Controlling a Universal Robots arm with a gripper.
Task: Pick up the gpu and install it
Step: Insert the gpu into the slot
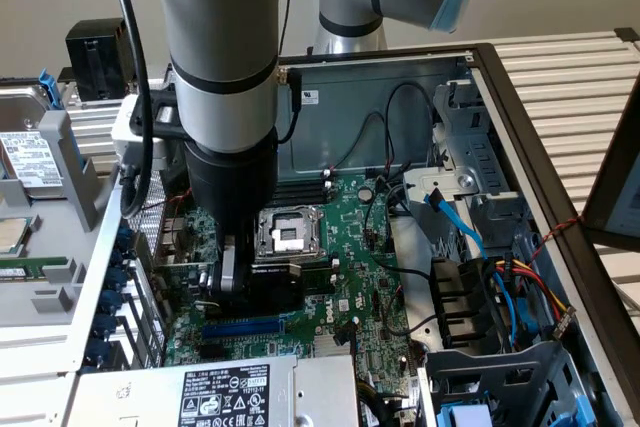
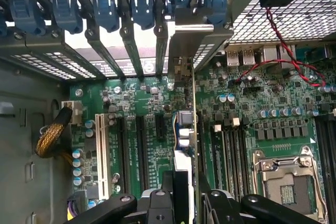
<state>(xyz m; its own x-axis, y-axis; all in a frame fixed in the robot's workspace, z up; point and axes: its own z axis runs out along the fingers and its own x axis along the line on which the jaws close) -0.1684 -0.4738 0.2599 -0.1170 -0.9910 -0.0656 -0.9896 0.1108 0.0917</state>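
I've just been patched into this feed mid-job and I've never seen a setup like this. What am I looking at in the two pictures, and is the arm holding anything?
The grey tube with blue caps is a robot arm. It reaches down into an open computer case.

The exterior view comes from a camera off the arm that looks down into the case. It shows the green motherboard with its empty CPU socket, and a labelled power supply in the foreground.

The wrist view comes from a camera on the arm, looking past the gripper.

The gripper is shut on the gpu, which you see edge-on there. The gpu's silver bracket sits up among the rear slot openings and the blue clips. I cannot tell whether the card is fully seated.
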